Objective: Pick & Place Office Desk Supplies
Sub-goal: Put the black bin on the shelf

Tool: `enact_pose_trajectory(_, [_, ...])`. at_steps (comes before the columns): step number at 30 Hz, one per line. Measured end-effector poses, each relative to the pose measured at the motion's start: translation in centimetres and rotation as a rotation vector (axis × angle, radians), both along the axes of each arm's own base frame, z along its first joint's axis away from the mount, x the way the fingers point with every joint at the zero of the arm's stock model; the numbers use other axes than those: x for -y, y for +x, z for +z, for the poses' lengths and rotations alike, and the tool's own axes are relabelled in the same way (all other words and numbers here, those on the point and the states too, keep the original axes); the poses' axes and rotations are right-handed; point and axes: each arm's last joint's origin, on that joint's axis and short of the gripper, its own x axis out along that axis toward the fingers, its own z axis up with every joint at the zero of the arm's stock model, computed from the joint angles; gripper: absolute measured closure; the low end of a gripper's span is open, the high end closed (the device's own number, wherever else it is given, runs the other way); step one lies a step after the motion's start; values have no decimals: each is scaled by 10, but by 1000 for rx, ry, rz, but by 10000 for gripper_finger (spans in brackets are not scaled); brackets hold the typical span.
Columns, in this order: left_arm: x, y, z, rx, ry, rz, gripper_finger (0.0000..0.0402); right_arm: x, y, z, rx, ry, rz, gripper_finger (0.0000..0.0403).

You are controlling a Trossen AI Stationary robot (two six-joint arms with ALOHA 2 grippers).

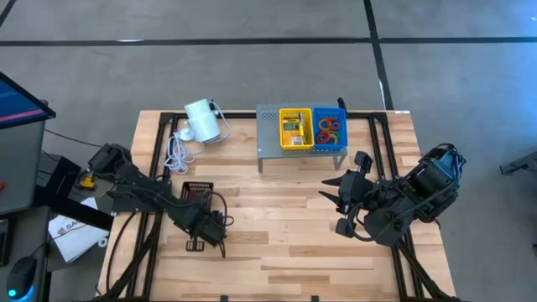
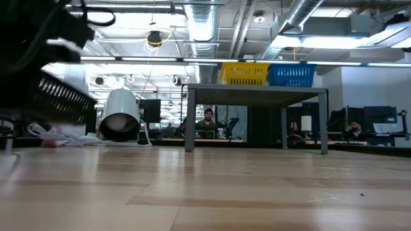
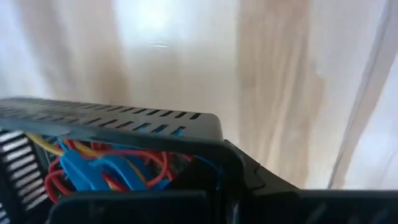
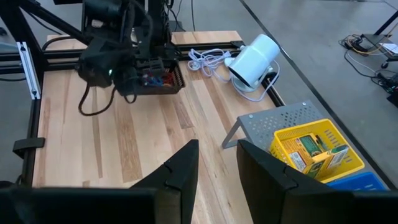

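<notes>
- The left gripper (image 1: 220, 225) is reaching low over the table (image 1: 277, 252), in front of the grey shelf (image 1: 270, 126) and to its left; its fingers are pinched tight on the rim of a black basket (image 1: 198, 195), which hangs tilted in the grip.
- One black basket, holding a tangle of rubber bands (image 3: 106, 171) (red, blue and a yellow one; too snarled to count).
- The right gripper (image 4: 216, 163) hovers in front of the shelf's right end, fingers partly apart, nothing between them.
- On the shelf, two baskets side by side: one yellow basket (image 1: 295, 143) with crayon boxes (image 4: 314, 152) (two can be made out), one blue basket (image 1: 329, 144) with more coloured bands.
- Left of the shelf, one white cylinder (image 1: 201, 122) lying on its side, with its white cord (image 1: 179, 147) beside it.
</notes>
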Motion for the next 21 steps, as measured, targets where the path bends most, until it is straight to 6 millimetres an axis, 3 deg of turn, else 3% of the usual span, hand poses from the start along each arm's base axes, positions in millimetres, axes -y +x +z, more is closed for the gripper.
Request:
enact_pose_trajectory(9, [-31, 7, 49, 15, 149, 4, 401, 0, 0, 0, 1, 1, -1, 296])
enact_pose_trajectory(21, [-103, 49, 118, 164, 164, -42, 401, 0, 0, 0, 1, 2, -1, 296])
